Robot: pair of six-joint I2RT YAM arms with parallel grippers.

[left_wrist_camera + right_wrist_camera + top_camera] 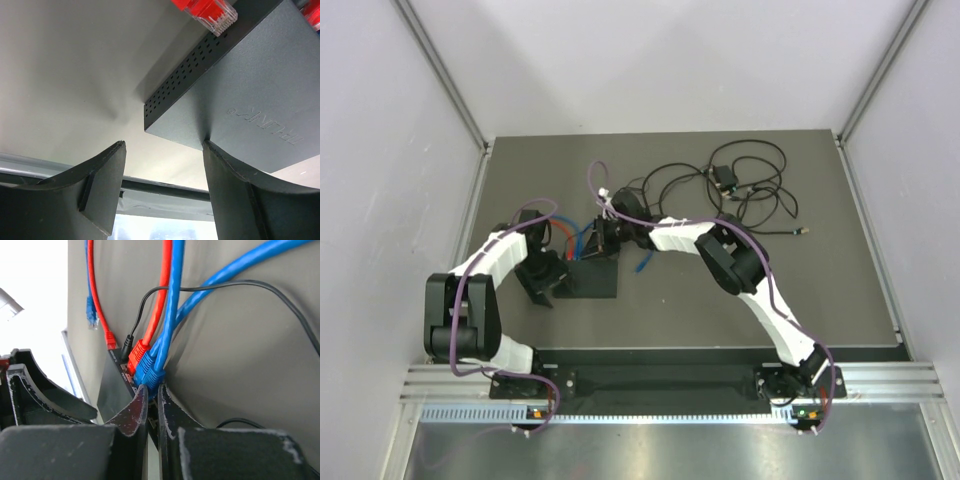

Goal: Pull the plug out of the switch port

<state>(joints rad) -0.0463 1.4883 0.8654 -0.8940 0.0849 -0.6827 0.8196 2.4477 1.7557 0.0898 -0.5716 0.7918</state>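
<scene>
Two end effectors attend the switch on the bench. Left end effector released, straddling its corner. Right end effector clenched at the blue plug, which sits in its port; grip unconfirmed. Extraction appears imminent and calls for a straight pull.

My view: a pale, evenly lit booth.
Plain white walls close three sides, aluminium posts run up the corners, and a dark grey tabletop ends at a metal rail.
</scene>
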